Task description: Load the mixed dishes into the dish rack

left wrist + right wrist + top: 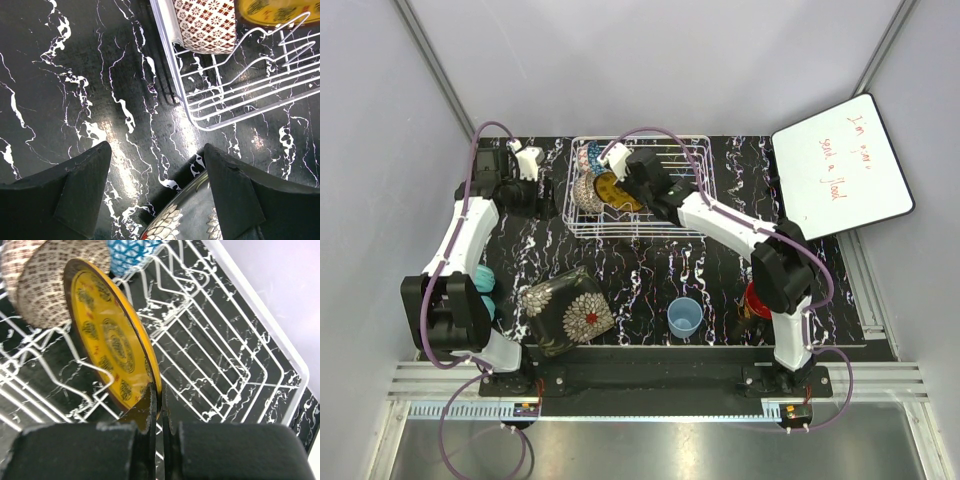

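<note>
The dish rack (665, 215) stands at the back middle of the mat. A beige bowl (586, 193) and a blue bowl (595, 155) sit in its left end. My right gripper (161, 410) is shut on the rim of the yellow plate (110, 340), which stands on edge in the rack (210, 355) beside the beige bowl (40, 285). My left gripper (157, 195) hangs open and empty over the mat, left of the rack's corner (200, 120). The dark square floral plate (565, 310) lies near the front left; its edge (190, 220) shows below the left fingers. The light blue cup (685, 317) stands at front middle.
A dark mug (755, 300) with red-orange sits partly hidden behind the right arm's base. A teal ball (485, 285) lies by the left arm. A white board (840, 165) with red writing leans at the back right. The mat is black marble.
</note>
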Motion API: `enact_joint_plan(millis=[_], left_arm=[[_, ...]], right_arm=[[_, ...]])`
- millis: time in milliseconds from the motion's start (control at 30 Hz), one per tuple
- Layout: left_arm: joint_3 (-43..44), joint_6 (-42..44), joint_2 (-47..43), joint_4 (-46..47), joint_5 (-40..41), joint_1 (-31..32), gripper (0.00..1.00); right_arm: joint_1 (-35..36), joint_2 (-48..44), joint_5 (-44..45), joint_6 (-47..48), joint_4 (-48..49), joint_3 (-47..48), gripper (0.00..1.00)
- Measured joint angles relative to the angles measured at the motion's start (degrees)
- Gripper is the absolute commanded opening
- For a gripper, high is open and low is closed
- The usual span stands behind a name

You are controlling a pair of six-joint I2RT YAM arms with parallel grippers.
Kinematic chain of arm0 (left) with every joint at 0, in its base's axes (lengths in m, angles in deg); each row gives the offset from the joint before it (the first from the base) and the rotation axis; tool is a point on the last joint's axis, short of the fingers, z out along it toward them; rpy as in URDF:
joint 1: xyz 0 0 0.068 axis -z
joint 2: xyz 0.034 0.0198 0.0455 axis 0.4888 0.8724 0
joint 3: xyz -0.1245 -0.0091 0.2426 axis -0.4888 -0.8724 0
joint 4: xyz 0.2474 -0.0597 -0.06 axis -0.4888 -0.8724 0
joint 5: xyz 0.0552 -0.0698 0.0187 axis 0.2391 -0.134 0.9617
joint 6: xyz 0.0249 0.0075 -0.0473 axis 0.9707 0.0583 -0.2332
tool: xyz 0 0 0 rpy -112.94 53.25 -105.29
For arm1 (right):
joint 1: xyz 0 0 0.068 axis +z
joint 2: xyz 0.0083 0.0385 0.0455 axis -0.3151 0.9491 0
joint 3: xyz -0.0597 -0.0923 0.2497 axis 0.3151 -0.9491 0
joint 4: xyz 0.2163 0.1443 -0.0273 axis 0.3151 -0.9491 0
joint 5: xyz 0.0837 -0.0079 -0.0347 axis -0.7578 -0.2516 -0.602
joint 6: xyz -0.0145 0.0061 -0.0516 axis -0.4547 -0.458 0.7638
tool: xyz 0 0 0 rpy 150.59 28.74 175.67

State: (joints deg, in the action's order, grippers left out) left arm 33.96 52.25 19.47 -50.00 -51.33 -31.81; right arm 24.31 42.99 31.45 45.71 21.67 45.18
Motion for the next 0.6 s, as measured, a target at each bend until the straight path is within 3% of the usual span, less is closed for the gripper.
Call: enact_joint_plan(millis=[500,600], left_arm=[[-0.68,0.28,0.00,0.76,0.42,-0.02,0.78],[-0.68,0.50,0.00,0.81,0.57,-0.02,0.78]], right_arm=[[2.05,0.09,2.43,-1.31,2.05,-4.44,0.00],[2.05,0.09,2.45,-2.34,2.10,-5.11,0.07]])
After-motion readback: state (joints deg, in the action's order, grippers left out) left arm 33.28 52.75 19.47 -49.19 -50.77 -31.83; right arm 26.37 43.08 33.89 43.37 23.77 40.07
